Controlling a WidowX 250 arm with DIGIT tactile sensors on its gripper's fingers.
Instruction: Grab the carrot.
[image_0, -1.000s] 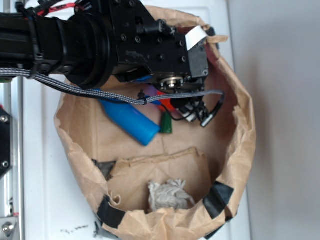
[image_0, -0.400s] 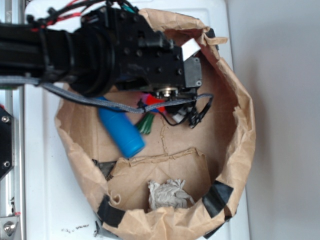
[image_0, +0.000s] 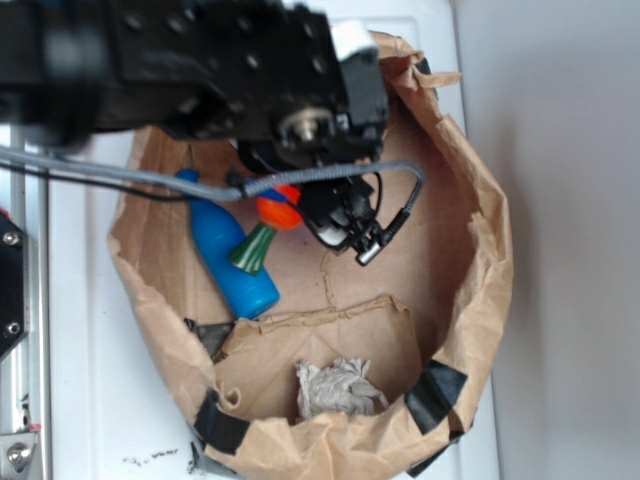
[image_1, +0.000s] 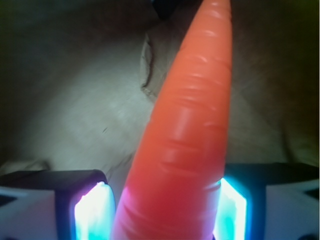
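Looking through the exterior view first, I had the gripper (image_0: 300, 205) inside the brown paper bag (image_0: 480, 250), most of it masked by the black arm (image_0: 200, 60) and a grey braided cable (image_0: 330, 178) crossing in front. Just under the wrist housing the carrot (image_0: 275, 212) showed as an orange band, its dark green stem cone (image_0: 253, 250) poking out down and to the side of the gripper, tilted. Right beside that stem, on the side away from the dangling connector, lay the blue bottle (image_0: 225, 255) on the bag floor; the stem cone overlapped its body in the picture, and I could not tell whether they touched. Farther from the tool, past a folded flap of paper, sat a crumpled grey wad (image_0: 338, 390). Black tape patches (image_0: 433, 397) held the bag rim nearest the camera.

Switching to the wrist view, I got the clear answer. The carrot (image_1: 185, 135) ran straight out from between the fingers, thick end at the gripper, taper pointing away, glossy and faintly ridged. Both finger pads (image_1: 92, 212) glowed at either side and pressed right against the orange body, so the jaws were closed down to the carrot's width and gripping it. Beyond the tip I saw only dim, creased paper (image_1: 75, 110).
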